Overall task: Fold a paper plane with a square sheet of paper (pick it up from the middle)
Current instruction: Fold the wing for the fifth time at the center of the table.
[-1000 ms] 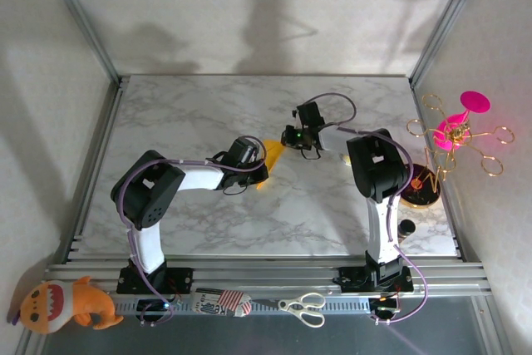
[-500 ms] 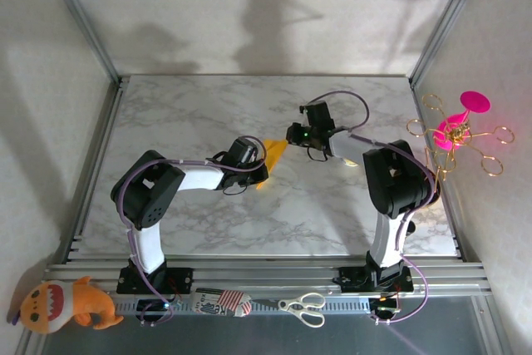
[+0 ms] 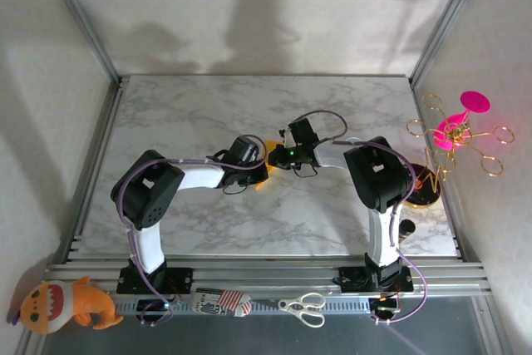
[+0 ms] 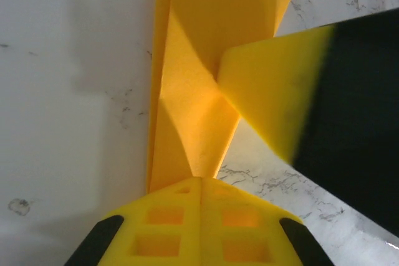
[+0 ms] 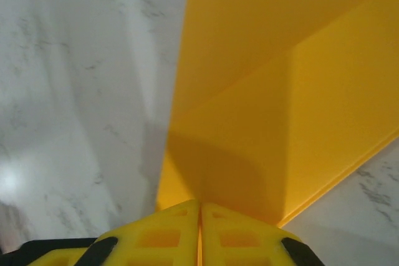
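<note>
Marble-patterned table (image 3: 191, 114) carries the work at its middle, where both arms meet over the half-folded paper plane (image 4: 187, 91), an orange-yellow strip of layered flaps and diagonal creases whose long axis runs straight out from the left gripper (image 4: 199, 182). That gripper's pads are pressed together on the paper's near end, seemingly clamping it. The right gripper (image 5: 199, 207), fingers likewise together, rests its tip on the paper just ahead, so a creasing stroke should follow that axis.

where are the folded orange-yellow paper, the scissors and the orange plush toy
folded orange-yellow paper sheet (image 4: 187, 104), left wrist view, on its middle fold
white-handled metal scissors (image 3: 298, 306), top external view, near the pivot
orange plush toy (image 3: 62, 305), top external view, on its body
</note>
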